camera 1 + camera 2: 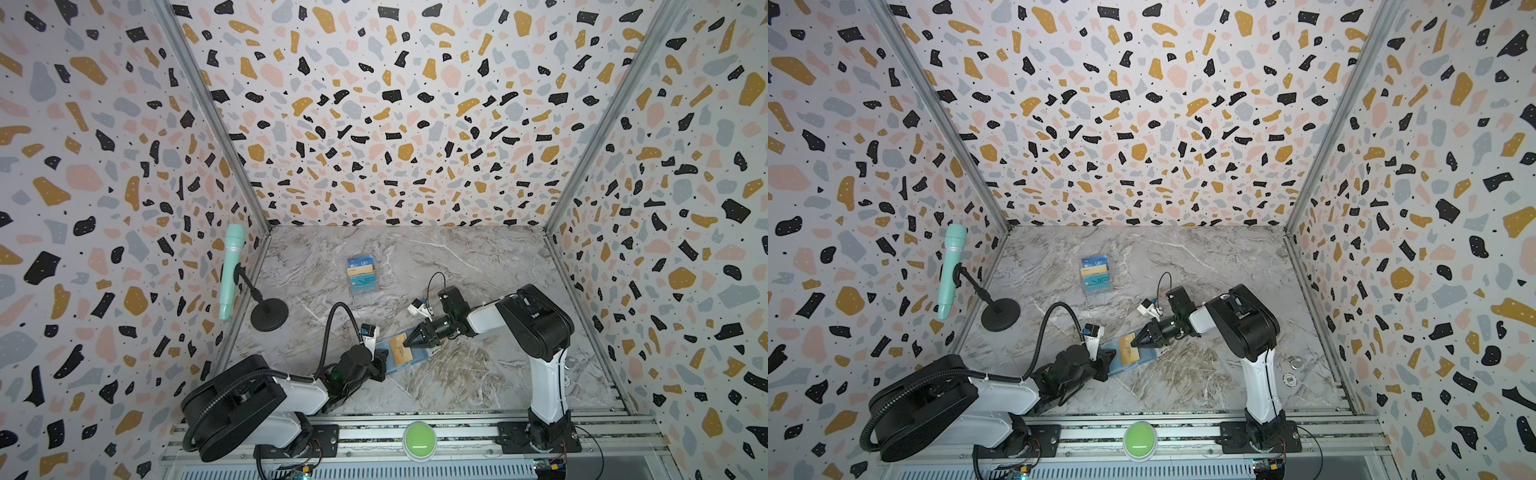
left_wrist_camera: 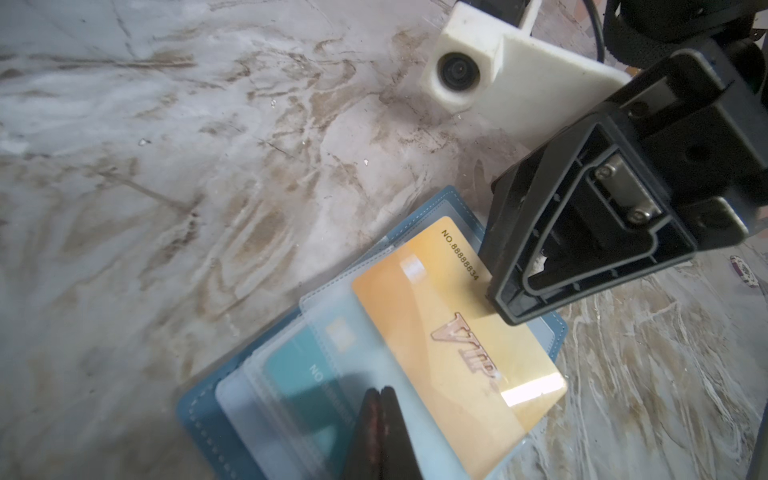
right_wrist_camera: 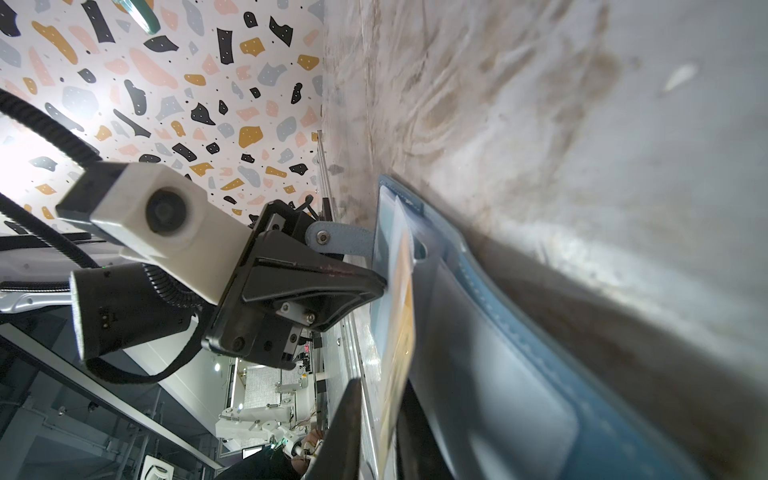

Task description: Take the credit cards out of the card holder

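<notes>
The card holder (image 1: 420, 356) (image 1: 1145, 358) lies open and flat on the marble table (image 1: 457, 374), near the front and between the two arms. In both top views its long axis runs roughly left to right. Its snap tab (image 3: 332, 241) sticks out at the end nearest the left gripper (image 1: 385, 358) (image 1: 1113, 356).

A gold card (image 1: 400, 350) (image 1: 1128, 351) lies across the holder, with its long axis running front to back and its far end leaning a little left. One long edge of it is tucked under a clear sleeve (image 2: 332, 316), and the other faces the right arm. A teal card (image 2: 299, 374) sits inside the sleeves beside it.

The left gripper (image 2: 379, 400) is closed, fingertips together, with its tip resting on the clear sleeves at the holder's left end.

The right gripper (image 1: 405, 344) (image 1: 1133, 344) (image 2: 505, 307) meets the middle of the gold card's free long edge. Its jaws are narrow, with one finger (image 3: 347, 432) on each side of the card. They are not yet pinching it.

Well behind all this, a clear rack (image 1: 362, 286) holds more cards.
</notes>
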Controlling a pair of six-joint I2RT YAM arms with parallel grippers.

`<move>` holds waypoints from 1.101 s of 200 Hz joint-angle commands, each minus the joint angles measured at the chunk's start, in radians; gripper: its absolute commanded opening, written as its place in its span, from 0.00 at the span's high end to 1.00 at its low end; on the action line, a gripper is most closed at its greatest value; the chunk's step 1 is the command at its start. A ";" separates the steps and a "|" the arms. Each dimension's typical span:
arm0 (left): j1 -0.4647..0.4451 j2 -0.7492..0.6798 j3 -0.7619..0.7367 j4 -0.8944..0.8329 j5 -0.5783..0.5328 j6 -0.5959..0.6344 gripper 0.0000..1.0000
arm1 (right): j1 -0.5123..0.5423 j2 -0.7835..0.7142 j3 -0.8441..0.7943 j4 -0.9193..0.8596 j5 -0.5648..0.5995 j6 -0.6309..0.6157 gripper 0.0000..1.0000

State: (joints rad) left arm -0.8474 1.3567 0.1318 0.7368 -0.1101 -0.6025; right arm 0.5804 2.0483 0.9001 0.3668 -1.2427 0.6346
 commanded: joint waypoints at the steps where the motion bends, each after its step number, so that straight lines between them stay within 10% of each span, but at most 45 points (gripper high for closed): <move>1: 0.001 0.031 -0.008 -0.137 -0.011 0.013 1.00 | -0.005 -0.046 -0.004 0.001 -0.015 -0.006 0.83; 220: 0.001 -0.116 0.033 -0.278 -0.035 0.025 1.00 | -0.063 -0.219 0.116 -0.579 0.344 -0.386 0.96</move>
State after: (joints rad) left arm -0.8474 1.2697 0.1471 0.5980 -0.1188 -0.5961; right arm 0.5209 1.8973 0.9760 -0.0978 -0.9947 0.3248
